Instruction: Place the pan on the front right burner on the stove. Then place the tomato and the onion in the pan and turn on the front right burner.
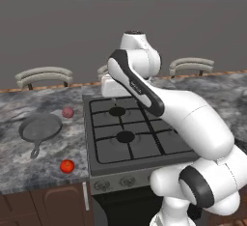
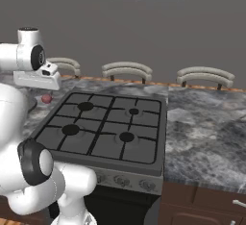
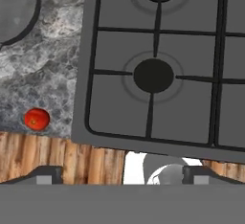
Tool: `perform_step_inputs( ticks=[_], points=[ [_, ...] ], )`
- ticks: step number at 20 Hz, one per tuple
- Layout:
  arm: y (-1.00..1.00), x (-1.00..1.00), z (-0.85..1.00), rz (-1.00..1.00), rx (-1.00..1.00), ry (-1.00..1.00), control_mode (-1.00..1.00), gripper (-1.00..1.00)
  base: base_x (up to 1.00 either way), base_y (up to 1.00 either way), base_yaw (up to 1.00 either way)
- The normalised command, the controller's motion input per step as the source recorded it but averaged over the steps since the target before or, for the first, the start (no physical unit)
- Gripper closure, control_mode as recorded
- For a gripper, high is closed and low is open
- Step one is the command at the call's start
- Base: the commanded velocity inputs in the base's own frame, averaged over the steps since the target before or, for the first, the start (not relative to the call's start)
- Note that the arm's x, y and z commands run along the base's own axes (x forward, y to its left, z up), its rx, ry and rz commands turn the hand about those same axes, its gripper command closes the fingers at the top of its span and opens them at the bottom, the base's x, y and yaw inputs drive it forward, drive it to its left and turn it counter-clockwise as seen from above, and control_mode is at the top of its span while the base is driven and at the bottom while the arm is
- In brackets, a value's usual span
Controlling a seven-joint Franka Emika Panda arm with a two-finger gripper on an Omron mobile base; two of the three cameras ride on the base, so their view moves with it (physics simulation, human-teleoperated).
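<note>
- The gripper [image 3: 122, 173] hangs high above the stove [image 1: 144, 160], its fingers spread wide and holding nothing.
- The pan [image 1: 40, 126] rests on the marble counter [image 1: 43, 164] left of the stove, well apart from the gripper; its handle points toward the counter's front edge.
- Judged next: swing left and down to the pan.
- The onion [image 1: 68, 112] lies just right of the pan, near its back edge, the tomato [image 1: 67, 166] in front.
- The right base view shows the empty front right burner [image 2: 127, 136]; the left base view's arm covers that corner.
</note>
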Motion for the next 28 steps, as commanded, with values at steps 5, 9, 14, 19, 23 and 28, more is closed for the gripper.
perform_step_inputs(
  ticks=[5, 9, 14, 19, 23, 28],
  points=[
    [0.30, -0.23, 0.00, 0.00, 0.08, 0.10, -1.00, -1.00, 0.00, 0.00, 0.00],
    [0.39, -0.16, -0.04, 0.00, 0.05, 0.04, -1.00, -1.00, 0.00, 0.00, 0.00],
    [0.41, -0.02, -0.25, 0.02, 0.00, 0.00, -1.00, -1.00, 0.00, 0.00, 0.00],
    [0.55, 0.00, -0.19, 0.03, 0.00, 0.00, -1.00, -1.00, 0.00, 0.00, 0.00],
    [0.70, 0.10, -0.07, 0.00, 0.00, 0.00, -1.00, -1.00, 0.00, 0.00, 0.00],
    [0.77, 0.13, 0.00, 0.00, 0.00, 0.00, -1.00, -1.00, 0.00, 0.00, 0.00]
  ],
)
